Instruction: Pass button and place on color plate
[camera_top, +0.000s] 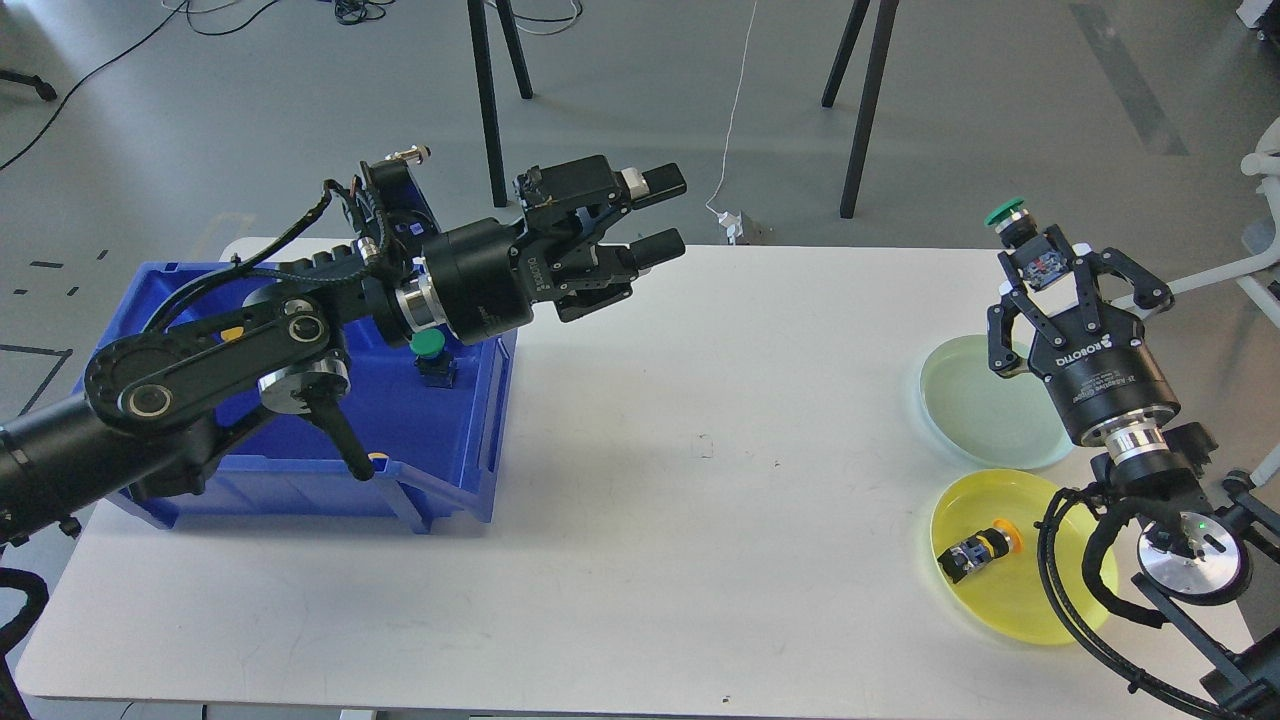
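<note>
Two grippers show over the white table (640, 480). The right gripper (1048, 262), at about three o'clock in the head view, points upward and pinches a green button (1012, 220). Its fingers (1078, 275) close on the button's dark body from either side, and the green cap stands clear above the fingertips, tilted slightly toward eleven o'clock. This held button hangs above the far edge of the pale green plate (975, 405), which lies at three o'clock from the table's middle and holds nothing that I can see.

At six o'clock from that plate, just beside it, sits the yellow plate (1010, 590). A yellow button (978, 552) lies on its side in the plate's near-left part, cap pointing toward two o'clock.

The left gripper (655, 215), at about ten o'clock, reaches out horizontally past the blue bin (300, 470). Its jaws are spread with nothing between them, one finger above the other, both pointing toward three o'clock. It is well apart from the right gripper and from both plates.

Inside the bin, below the left wrist, a second green button (430, 352) stands upright on a dark blue base, near the bin's right wall.
</note>
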